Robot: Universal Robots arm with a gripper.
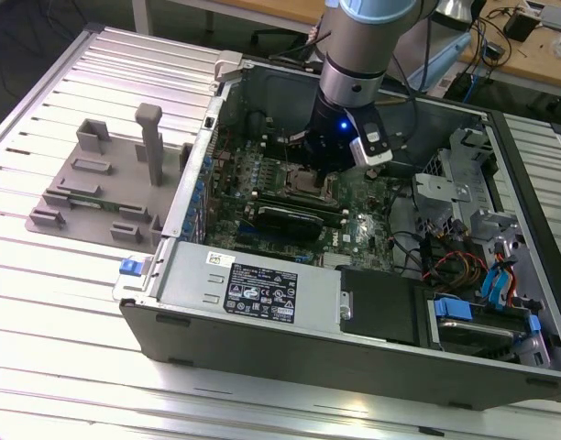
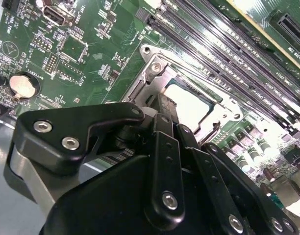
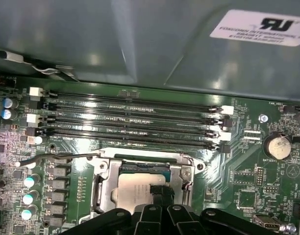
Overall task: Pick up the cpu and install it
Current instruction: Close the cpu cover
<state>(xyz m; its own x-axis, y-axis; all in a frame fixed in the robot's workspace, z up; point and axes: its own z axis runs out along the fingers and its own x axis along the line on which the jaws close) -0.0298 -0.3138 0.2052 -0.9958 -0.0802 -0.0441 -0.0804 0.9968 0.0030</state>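
First wrist view | gripper (image 3: 162,197) over cpu (image 3: 135,188) | cpu within socket frame (image 3: 107,182)

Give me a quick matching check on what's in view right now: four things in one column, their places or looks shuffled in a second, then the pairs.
Things:
1. cpu
2. coin battery
3. memory slots
4. grey fixture plate

Places or looks:
A. on the table, outside the case
B. long dark parallel rows
C. within the metal socket frame
D. round and silver, on the green board

Pairs: 1-C, 2-D, 3-B, 4-A.
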